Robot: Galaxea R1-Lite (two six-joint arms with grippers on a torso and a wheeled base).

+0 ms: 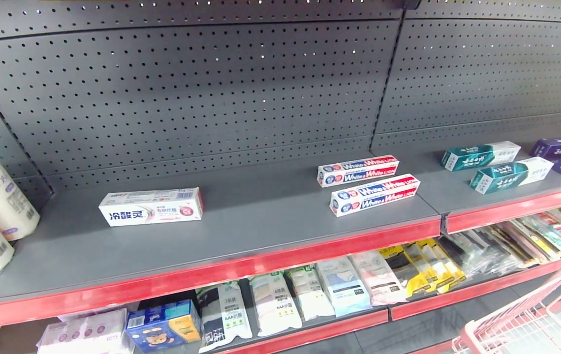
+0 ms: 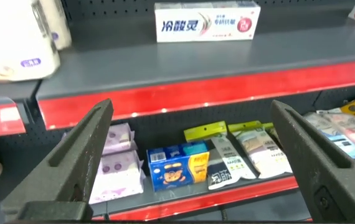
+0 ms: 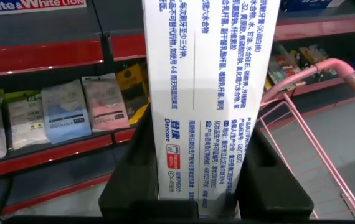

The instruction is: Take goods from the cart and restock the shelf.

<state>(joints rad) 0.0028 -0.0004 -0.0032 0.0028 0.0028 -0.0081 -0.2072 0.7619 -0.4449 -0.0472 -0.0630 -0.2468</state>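
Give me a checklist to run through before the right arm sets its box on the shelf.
1. Right tool shut on the held box: ok, a finger on each side.
2. Left tool open and empty: ok.
3. Bare room on the shelf between the white box and the red-and-white boxes: ok.
4. Held box clear of the cart rim: cannot tell.
5. Which row the held box belongs in: cannot tell.
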